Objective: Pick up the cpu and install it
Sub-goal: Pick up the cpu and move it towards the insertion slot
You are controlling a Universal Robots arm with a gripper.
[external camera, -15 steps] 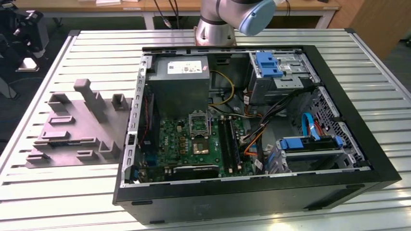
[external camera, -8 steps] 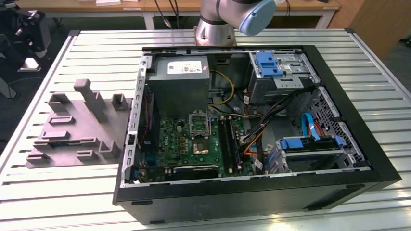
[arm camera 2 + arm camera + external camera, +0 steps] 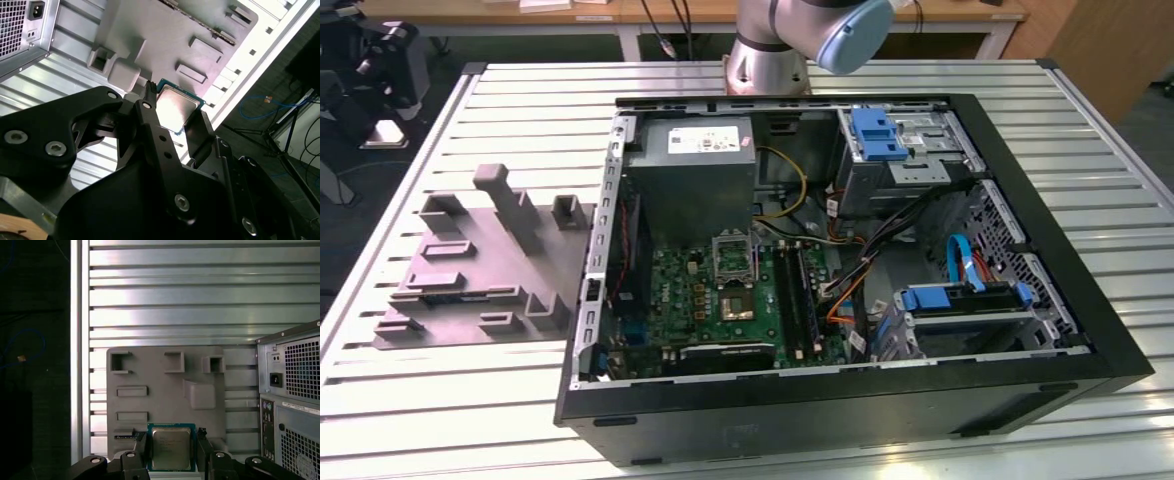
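The cpu [image 3: 171,449] [image 3: 176,106], a small square chip with a silvery top and a thin rim, sits between my two black fingers in both wrist views. My gripper [image 3: 171,440] [image 3: 174,106] is shut on it, one finger pressing each opposite edge. The chip hangs well above the grey moulded holder tray [image 3: 165,385] [image 3: 165,35], apart from it. In the exterior view, the open computer case [image 3: 1067,390] lies on its side with the green motherboard [image 3: 680,300] exposed. Its raised metal socket [image 3: 734,255] frame lies above the brownish empty socket [image 3: 738,305].
The grey tray [image 3: 474,265] lies at the exterior view's left of the case, on a slatted metal table [image 3: 454,420]. The case's rear panel [image 3: 295,390] stands beside the tray. Cables and blue drive brackets [image 3: 961,295] crowd the case's right half. The arm's base [image 3: 781,45] stands behind the case.
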